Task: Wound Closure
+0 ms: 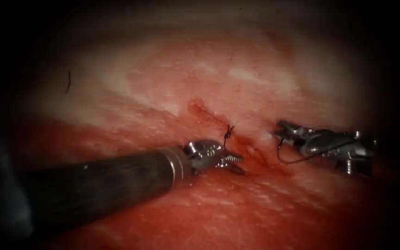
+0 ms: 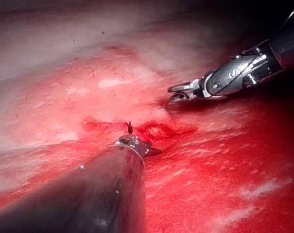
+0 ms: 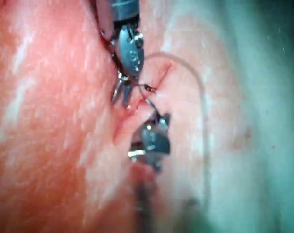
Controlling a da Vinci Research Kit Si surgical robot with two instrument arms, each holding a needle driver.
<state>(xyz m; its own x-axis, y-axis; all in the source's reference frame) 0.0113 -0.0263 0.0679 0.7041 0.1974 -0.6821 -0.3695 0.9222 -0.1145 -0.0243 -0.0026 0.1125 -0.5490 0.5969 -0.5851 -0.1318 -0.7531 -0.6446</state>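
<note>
One red-wet tissue (image 1: 200,83) bears one cut (image 1: 218,122) with one knot (image 1: 228,133) on it, the left end effector (image 1: 234,163) spread and empty just left of it, the right end effector (image 1: 281,131) with jaws parted right of it.

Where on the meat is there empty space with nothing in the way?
Bare tissue lies above the cut, and more below both tools. It is crowded at the cut: the knotted thread, the left tool, open and holding nothing, and the right tool with a dark strand curving beside it.
</note>
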